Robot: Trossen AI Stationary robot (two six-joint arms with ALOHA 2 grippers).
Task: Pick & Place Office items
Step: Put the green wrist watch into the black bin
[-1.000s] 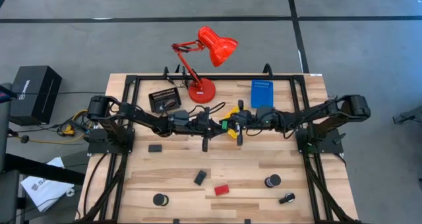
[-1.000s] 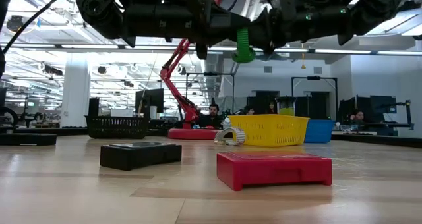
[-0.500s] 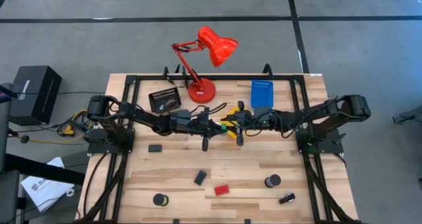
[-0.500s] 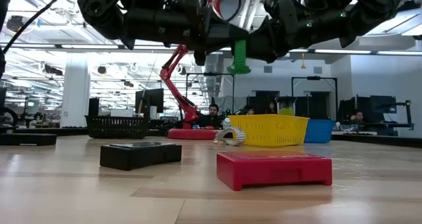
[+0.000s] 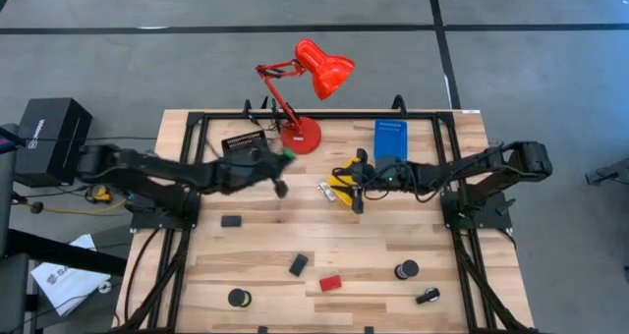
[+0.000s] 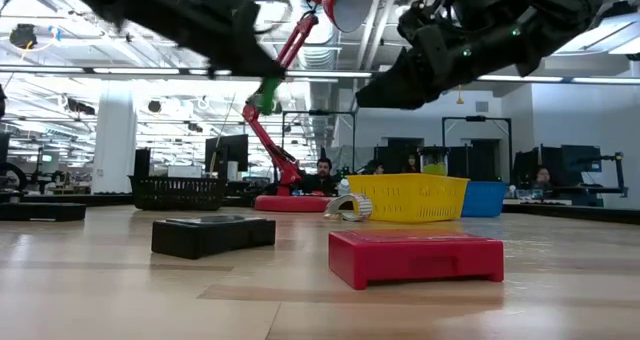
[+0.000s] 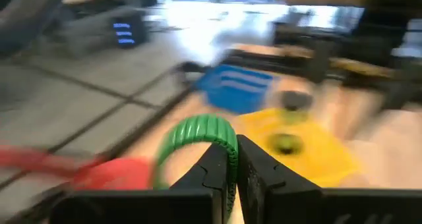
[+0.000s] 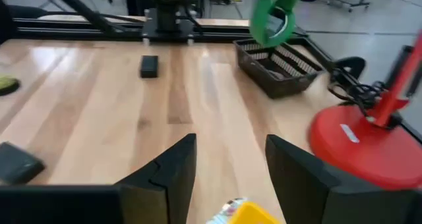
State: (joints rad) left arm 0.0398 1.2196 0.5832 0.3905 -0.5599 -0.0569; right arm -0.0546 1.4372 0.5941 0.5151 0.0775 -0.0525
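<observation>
The green cylinder (image 7: pixel 195 133), a short ribbed ring, hangs in the air near the red lamp's base (image 5: pixel 300 138), with my left gripper (image 7: pixel 236 168) shut on it. It also shows in the high view (image 5: pixel 288 154) and the low view (image 6: pixel 266 93). My right gripper (image 8: pixel 227 165) stands open over the yellow tray (image 5: pixel 343 198), holding nothing. On the near half of the table lie black blocks (image 5: pixel 231 220) (image 5: pixel 298 265), a red block (image 5: pixel 330 283) and black tape rolls (image 5: pixel 239 298) (image 5: pixel 406 270). A silvery clip (image 6: pixel 348 208) lies beside the yellow tray. My left gripper pinches the ring's wall (image 7: pixel 229 151) between its two fingers, one finger inside the ring and one outside. The fingers reach in from the table's left, nearly level. The ring stands on edge beyond the fingertips, lifted clear of the table.
The black tray (image 5: pixel 246 149) stands at the far left and the blue tray (image 5: pixel 389 139) at the far right. The tall red lamp (image 5: pixel 322 67) rises between them. A third black roll (image 5: pixel 427 296) lies at the near right. Bare wood shows across the table's middle.
The two grippers met over the table's middle with the green cylinder between them. My right gripper has let go of it and stayed over the yellow tray. My left gripper has swung fast toward the table's left and far edge and turned, carrying the cylinder toward the lamp base.
</observation>
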